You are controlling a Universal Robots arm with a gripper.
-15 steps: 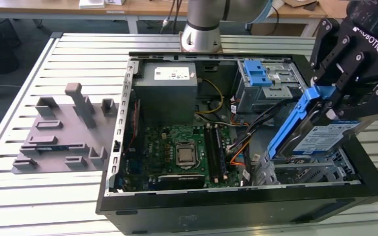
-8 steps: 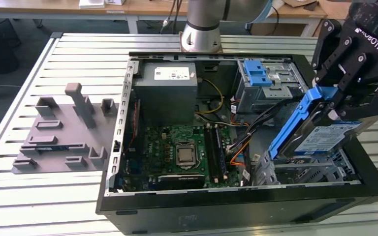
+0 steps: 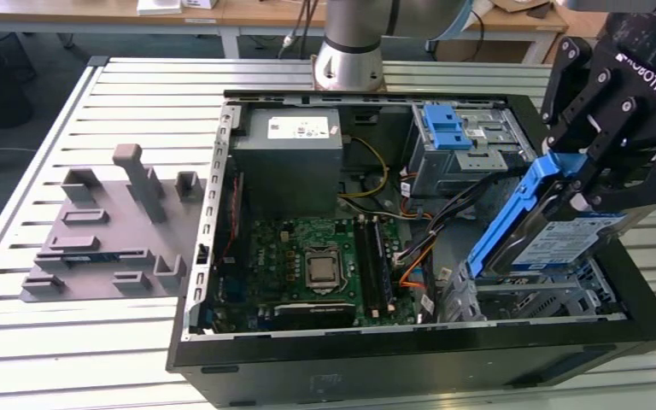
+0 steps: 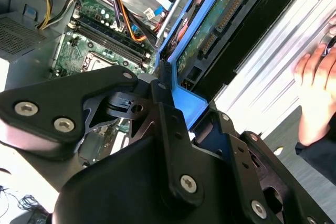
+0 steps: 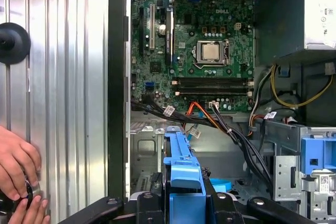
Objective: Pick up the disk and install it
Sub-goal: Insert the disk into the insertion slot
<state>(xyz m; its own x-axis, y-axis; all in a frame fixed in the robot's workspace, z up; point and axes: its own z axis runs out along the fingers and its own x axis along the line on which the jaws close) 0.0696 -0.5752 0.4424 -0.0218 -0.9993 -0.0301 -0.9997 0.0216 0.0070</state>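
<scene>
The fingers (image 3: pixel 607 179) are gripping the disk (image 3: pixel 567 239), closed on its blue carrier frame. In the exterior view the disk is hanging tilted at about three o'clock, over the corner bay of the open computer case (image 3: pixel 419 346). It is sitting at three o'clock from the motherboard (image 3: pixel 317 256) and five o'clock from the blue-latched drive cage (image 3: pixel 459 137). I cannot tell whether it is touching the bay. The power-supply box (image 3: pixel 294 162) is sitting at twelve o'clock from the motherboard. A grey fixture (image 3: pixel 112 231) is lying on the slatted desk (image 3: pixel 134 94), at nine o'clock from the case. In both wrist views a person's hand (image 4: pixel 315 93) (image 5: pixel 18 174) is showing over the desk, outside the case wall.
</scene>
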